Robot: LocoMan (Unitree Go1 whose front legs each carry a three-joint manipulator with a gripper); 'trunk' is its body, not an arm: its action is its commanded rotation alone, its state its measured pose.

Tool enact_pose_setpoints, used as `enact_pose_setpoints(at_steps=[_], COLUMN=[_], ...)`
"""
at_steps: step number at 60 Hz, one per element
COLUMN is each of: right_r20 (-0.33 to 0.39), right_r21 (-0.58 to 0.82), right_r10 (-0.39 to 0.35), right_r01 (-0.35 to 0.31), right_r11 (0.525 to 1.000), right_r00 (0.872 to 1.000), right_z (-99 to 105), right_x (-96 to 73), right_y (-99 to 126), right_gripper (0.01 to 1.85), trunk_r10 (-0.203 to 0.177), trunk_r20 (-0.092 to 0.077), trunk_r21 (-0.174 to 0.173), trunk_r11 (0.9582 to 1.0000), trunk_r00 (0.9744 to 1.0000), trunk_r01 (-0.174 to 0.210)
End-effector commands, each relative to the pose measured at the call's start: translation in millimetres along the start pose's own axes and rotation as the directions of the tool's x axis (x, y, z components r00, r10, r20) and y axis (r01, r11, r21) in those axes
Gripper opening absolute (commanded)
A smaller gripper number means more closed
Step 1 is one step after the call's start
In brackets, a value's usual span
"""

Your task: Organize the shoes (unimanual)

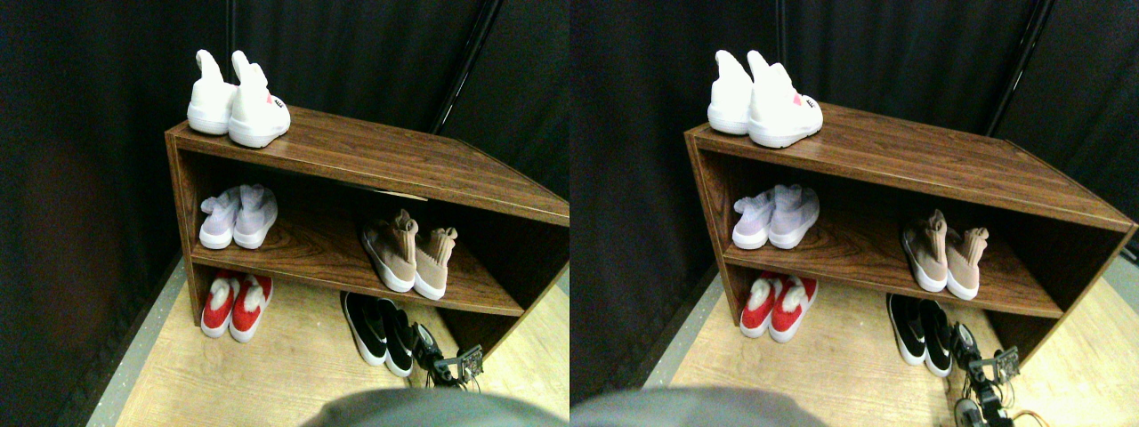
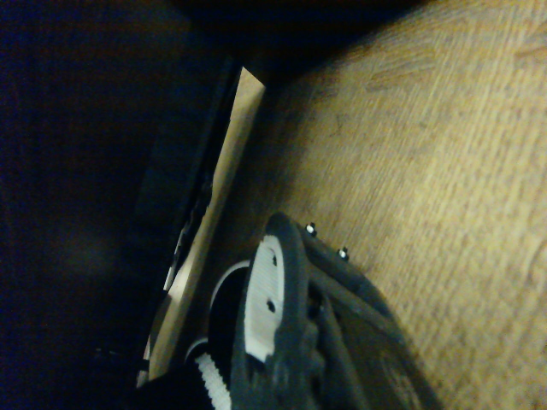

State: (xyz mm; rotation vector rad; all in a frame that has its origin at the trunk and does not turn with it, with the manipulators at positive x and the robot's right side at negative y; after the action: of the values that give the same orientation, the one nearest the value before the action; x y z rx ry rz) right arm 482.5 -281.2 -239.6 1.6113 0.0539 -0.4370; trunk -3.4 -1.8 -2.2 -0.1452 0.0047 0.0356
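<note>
Stereo pair high, facing shelf (image 1: 356,160), wrist camera close to floor (image 2: 427,154)

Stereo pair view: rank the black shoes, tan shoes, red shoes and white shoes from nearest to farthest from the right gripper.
1. Black shoes, on the floor beside the right gripper.
2. Tan shoes, middle shelf, above.
3. Red shoes, floor, far left.
4. White shoes, shelf top.
</note>
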Motion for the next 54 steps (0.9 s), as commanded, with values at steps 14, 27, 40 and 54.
enact_pose_setpoints(at_steps=[14,27,40,54], right_r20=[0.001,-0.039,-0.099,-0.247], right_r21=[-0.124,-0.145,-0.161,-0.222], right_r10=[0.142,0.170,0.195,0.264], right_r01=[-0.141,-0.174,-0.209,-0.320], right_r11=[0.982,0.974,0.965,0.921], right_r00=[0.990,0.985,0.976,0.932], right_z=[10.5,13.4,14.4,12.2], right_x=[-26.2,-60.9,-94.4,-135.9], right_y=[41.4,55.8,59.8,75.4], right_gripper=[0.06,0.06,0.06,0.06], trunk_r10=[-0.024,-0.034,-0.043,-0.053], trunk_r20=[0.015,0.033,0.045,0.052], trunk_r21=[0.005,0.005,0.008,0.010], trunk_r11=[0.9997,0.9994,0.9991,0.9986], trunk_r00=[0.9996,0.9989,0.9981,0.9972], trunk_r01=[0.024,0.034,0.043,0.052])
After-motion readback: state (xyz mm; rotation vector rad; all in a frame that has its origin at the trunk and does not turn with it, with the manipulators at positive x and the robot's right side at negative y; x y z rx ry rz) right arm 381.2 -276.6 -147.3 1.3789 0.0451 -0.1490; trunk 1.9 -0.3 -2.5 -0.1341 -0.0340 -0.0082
